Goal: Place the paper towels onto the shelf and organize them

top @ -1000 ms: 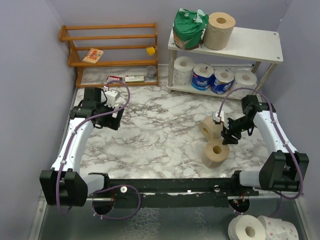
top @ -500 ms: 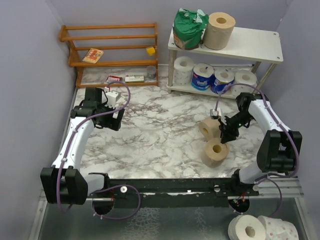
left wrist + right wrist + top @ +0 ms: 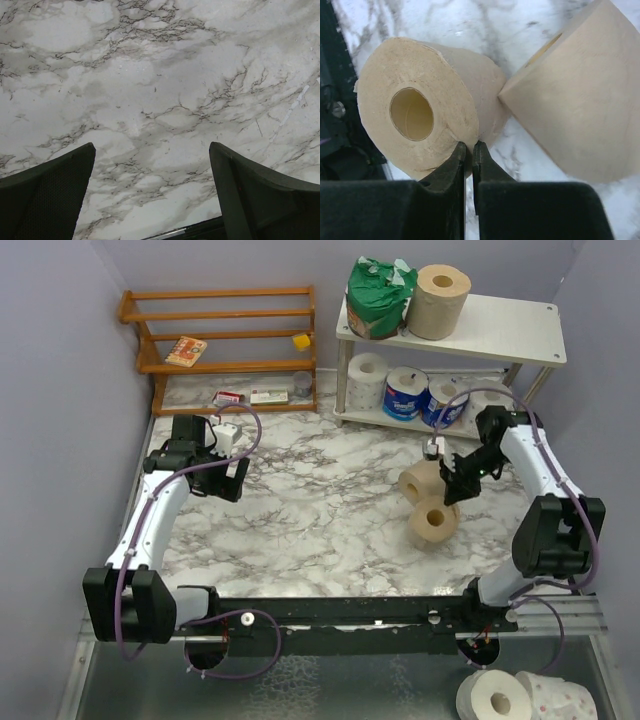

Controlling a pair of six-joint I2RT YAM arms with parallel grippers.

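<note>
Nearest of all, below the rail my bases are bolted to, a white roll (image 3: 493, 698) and a pink-dotted roll (image 3: 560, 702) lie side by side off the marble tabletop (image 3: 320, 505), at my right. My left jaws are spread wide, hanging over bare marble with nothing between them, on the left side and well apart from every roll. My right jaws are pressed almost together, only a thin slit showing, and their tips pinch the lower rim of a tan roll (image 3: 420, 112) that lies on its side with its core hole facing my wrist camera. Just behind it a second tan roll (image 3: 580, 100) lies tilted, its flank meeting the first roll's side. Both rest on the right half of the tabletop, short of the shelf (image 3: 500, 325). Farther back the shelf stands at the far right: on its top board a green-wrapped pack (image 3: 378, 295) and a third tan roll (image 3: 441, 300) stand upright side by side at the left end. On its lower tier four rolls sit in a row: a white one (image 3: 368, 378), two blue-wrapped ones (image 3: 405, 392) in the middle, and another white one (image 3: 490, 398). At the far left stands the wooden slatted rack (image 3: 220, 340) with a few small items.
</note>
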